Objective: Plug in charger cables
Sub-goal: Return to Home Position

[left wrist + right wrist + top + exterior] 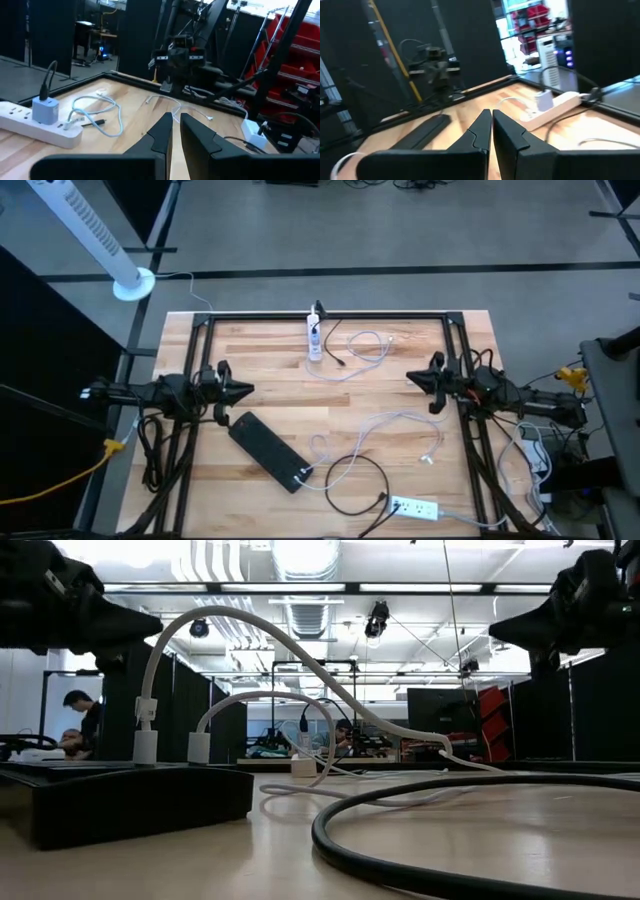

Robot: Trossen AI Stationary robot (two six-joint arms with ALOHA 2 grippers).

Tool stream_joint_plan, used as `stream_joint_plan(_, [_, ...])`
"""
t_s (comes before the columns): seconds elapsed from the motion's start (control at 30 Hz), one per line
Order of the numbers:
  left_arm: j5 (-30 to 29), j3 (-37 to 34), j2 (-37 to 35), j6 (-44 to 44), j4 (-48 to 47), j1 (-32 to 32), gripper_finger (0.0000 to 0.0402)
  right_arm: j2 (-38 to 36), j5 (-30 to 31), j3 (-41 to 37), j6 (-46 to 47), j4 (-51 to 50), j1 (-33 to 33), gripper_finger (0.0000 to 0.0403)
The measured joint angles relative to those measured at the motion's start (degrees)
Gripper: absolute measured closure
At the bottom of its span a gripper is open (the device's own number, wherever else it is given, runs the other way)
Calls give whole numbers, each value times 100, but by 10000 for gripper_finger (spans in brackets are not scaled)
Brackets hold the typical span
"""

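Table [270,370]: left gripper [243,391] and right gripper [413,377] hover at opposite sides, fingers together, holding nothing. Black strip [268,450] has two white cables [400,418] plugged into one end. Black cable [350,480] loops to the near white strip [415,506]; white coil [366,345] lies beside the far strip [315,335].

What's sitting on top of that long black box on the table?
Two white plugs stand upright in the black power strip, their white cables arching away. The sockets beneath them are covered. The left pincer and right pincer hover clear.
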Motion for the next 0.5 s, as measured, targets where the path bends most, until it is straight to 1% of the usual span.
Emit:
stream_joint_plan(0.13, [0,0,0,0,-1,0,377,5,-2,0,0,-18,126,403])
stream_joint_plan(0.43, [-2,0,55,2,7,0,377,20,33,0,5,-5,123,403])
stream_joint_plan(0.47, [-2,0,62,2,7,0,377,25,236,0,32,3,124,403])
stream_joint_plan(0.5, [-2,0,75,2,7,0,377,59,586,0,39,8,122,403])
